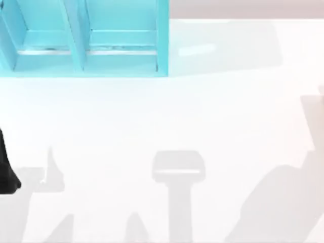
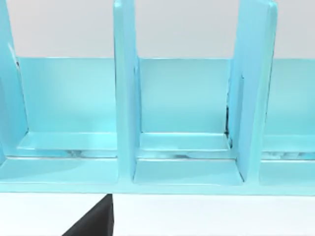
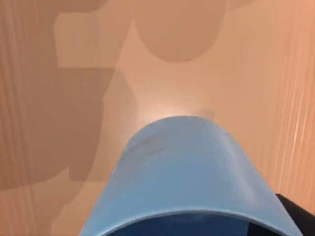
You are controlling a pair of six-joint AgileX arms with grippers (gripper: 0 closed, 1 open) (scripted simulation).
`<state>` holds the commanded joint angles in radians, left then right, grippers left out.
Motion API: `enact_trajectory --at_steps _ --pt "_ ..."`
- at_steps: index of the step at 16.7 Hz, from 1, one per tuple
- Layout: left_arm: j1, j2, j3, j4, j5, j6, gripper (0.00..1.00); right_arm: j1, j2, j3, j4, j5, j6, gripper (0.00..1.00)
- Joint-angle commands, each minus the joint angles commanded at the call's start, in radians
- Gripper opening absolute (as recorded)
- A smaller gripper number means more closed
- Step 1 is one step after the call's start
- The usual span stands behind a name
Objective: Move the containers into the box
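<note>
Turquoise box (image 1: 162,38): you see it at the far edge of the white table (image 1: 202,116), on the top view's left half, running off that view's left and far edges.
Box layout: upright dividers (image 1: 76,35) split it into side-by-side compartments. The left wrist view faces these head-on, with two dividers (image 2: 125,93) standing between three open bays and a low front lip running along the bottom.
Cup: one blue cup (image 3: 184,172) sits very close to the right wrist camera. Its rounded side faces up at you and its rim is nearest the lens, with a sliver of darker inside showing below the rim.
Cup location: it is above a flat surface (image 3: 256,73) crossed by soft shadows. You cannot tell from this view whether it touches that surface, and you cannot tell how far it is from the box.
Right gripper (image 3: 298,214): a dark part shows just beside the cup's rim. Whether it grasps the cup or is released, you cannot tell.
Left gripper (image 2: 93,223): a black wedge shows below the box's front lip, facing the compartments. You cannot tell its grip state.
Left arm (image 1: 6,167): a black section shows at the table's left edge in the top view, well in front of the box.
Shadows (image 1: 177,172): grey shapes lie across the near half of the table.
</note>
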<state>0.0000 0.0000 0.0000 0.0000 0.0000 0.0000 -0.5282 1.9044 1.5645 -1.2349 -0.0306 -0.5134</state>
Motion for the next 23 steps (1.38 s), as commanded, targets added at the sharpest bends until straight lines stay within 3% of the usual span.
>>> enact_trajectory --at_steps 6,19,23 --pt "0.0 0.0 0.0 0.0 0.0 0.0 1.0 0.006 0.0 -0.043 0.042 -0.003 0.006 0.0" --pt "0.0 0.0 0.0 0.0 0.0 0.0 1.0 0.006 0.0 -0.043 0.042 -0.003 0.006 0.98" --pt "0.0 0.0 0.0 0.0 0.0 0.0 1.0 0.006 0.0 -0.043 0.042 -0.003 0.006 1.0"
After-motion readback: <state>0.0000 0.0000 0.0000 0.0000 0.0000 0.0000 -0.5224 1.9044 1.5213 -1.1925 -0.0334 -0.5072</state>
